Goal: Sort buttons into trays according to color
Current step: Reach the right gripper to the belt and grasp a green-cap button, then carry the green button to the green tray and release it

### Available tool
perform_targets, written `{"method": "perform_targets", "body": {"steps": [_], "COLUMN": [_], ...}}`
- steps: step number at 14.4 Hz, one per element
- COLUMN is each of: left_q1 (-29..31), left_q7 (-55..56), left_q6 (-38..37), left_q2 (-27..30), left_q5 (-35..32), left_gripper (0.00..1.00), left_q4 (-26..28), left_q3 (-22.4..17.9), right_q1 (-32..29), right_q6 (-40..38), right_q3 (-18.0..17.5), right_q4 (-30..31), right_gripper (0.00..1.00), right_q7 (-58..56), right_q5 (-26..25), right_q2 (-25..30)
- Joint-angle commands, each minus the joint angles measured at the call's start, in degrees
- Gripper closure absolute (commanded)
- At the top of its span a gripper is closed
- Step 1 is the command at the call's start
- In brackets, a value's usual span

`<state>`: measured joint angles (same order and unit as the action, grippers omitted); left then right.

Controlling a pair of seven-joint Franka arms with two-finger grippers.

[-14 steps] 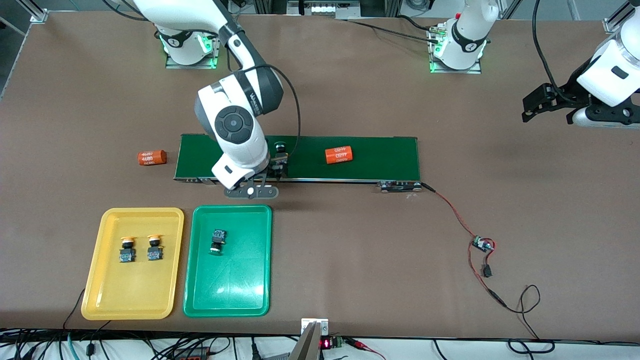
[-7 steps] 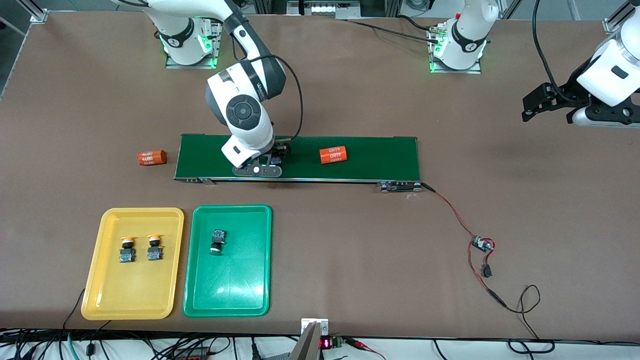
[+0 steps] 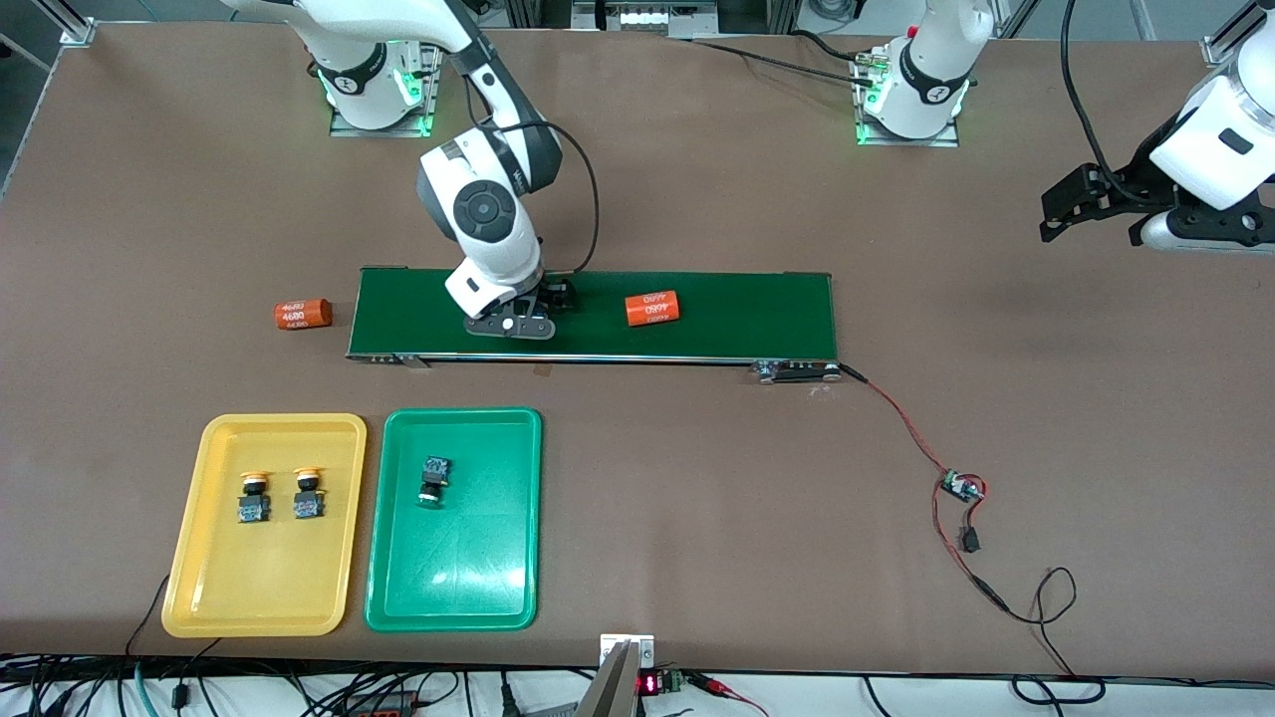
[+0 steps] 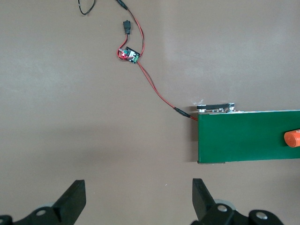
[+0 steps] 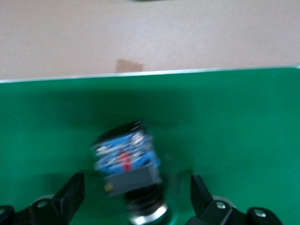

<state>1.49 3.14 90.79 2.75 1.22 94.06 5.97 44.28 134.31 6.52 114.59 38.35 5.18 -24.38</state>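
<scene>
A brown table [image 3: 697, 199] holds a long dark-green conveyor belt [image 3: 727, 319] across its middle. The right gripper [image 3: 543, 307] is low over the belt, toward the right arm's end of it, its fingers [image 5: 70, 194] spread wide on either side of a button [image 5: 129, 161] that lies on the belt between them — they do not touch it, and the cap's colour cannot be told. An orange cylinder [image 3: 652, 309] lies on the belt near the gripper, toward the left arm's end; a second orange cylinder [image 3: 302, 315] rests on the table just off the belt's other end. Nearer the front camera sit two trays side by side: the yellow tray [image 3: 214, 597] holds two yellow-capped buttons [image 3: 254, 496], and the green tray [image 3: 453, 588] holds one green-capped button [image 3: 433, 478]. The left gripper [image 4: 138, 201] waits in the air, wide open, over bare table past the belt's end, near a red wire [image 3: 901, 418] leading to a small circuit board [image 3: 961, 487].
</scene>
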Motion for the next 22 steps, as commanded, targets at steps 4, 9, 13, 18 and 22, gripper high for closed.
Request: {"method": "perform_targets", "body": {"steps": [4,9,13,18,22], "left_q1": [0.18,0.01,-0.43,-0.26,0.18], "left_q7": [0.03,0.11,0.20,0.11,0.03], "left_q6": [-1.49,-1.49,-1.49,-1.58,-1.93], "left_q2": [-0.99,-0.90,-0.90,-0.90,-0.99], "left_q5": [-0.86,-0.95,-0.95,-0.95,-0.86], "left_gripper": [0.00,0.00,0.00,0.00,0.00], "left_q4": [-2.03,-2.03,-2.12,-2.03,-2.12], "left_q3": [0.00,0.09,0.18,0.09,0.00], "right_q1": [0.81,-2.09,-5.42,-10.26,-15.53], "right_q6": [0.60,0.86,-0.71,-6.17,-6.00], "right_q3": [0.16,0.42,0.60,0.60,0.60], "right_q4": [1.60,1.25,-5.05,-23.77,-33.27], "right_gripper": [0.45,0.75,0.89,0.91,0.93], "right_q7": [1.73,-0.21,-0.56,-4.58,-17.13], "right_q5": [0.71,0.53,0.53,-1.22,-1.40], "right_q2": [1.62,1.00,2.67,-5.74,-13.48]}}
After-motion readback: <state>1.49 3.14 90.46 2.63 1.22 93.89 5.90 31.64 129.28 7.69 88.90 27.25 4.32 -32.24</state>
